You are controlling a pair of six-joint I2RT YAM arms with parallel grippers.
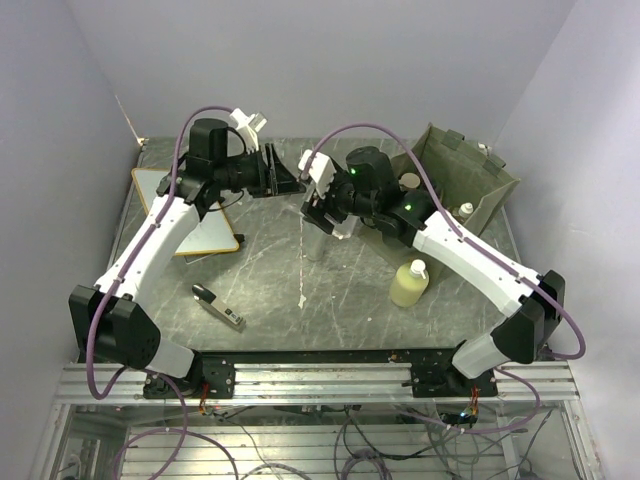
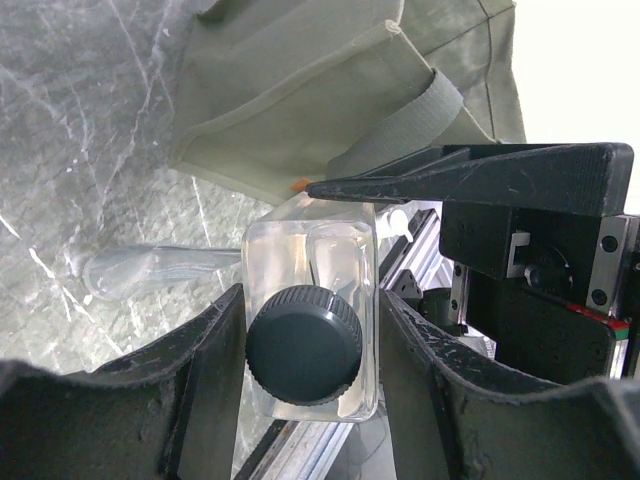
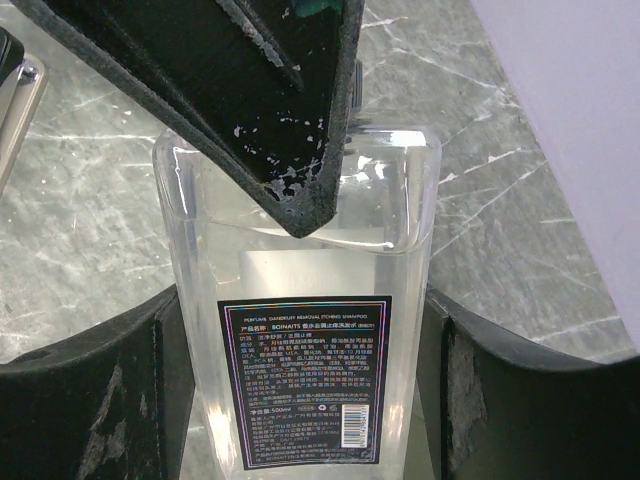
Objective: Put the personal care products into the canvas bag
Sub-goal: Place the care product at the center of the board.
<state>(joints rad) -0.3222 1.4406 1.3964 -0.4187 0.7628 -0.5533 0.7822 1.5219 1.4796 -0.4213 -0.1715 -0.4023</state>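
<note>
clear bottle (image 3: 300, 250), black cap, printed label: over the middle of the desk (image 1: 290, 290), gripped at both ends. left gripper (image 2: 312, 310): closed onto the cap end. right gripper (image 3: 300, 310): closed round the labelled body. canvas bag (image 1: 490, 185): far right corner, open, white-capped bottle (image 1: 465, 210) inside. pale yellow bottle (image 1: 410, 283): upright on the desk, just beside the bag.

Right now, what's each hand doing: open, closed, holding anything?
Left hand: closed on the clear bottle, at its cap end.
Right hand: closed on the same bottle.
</note>
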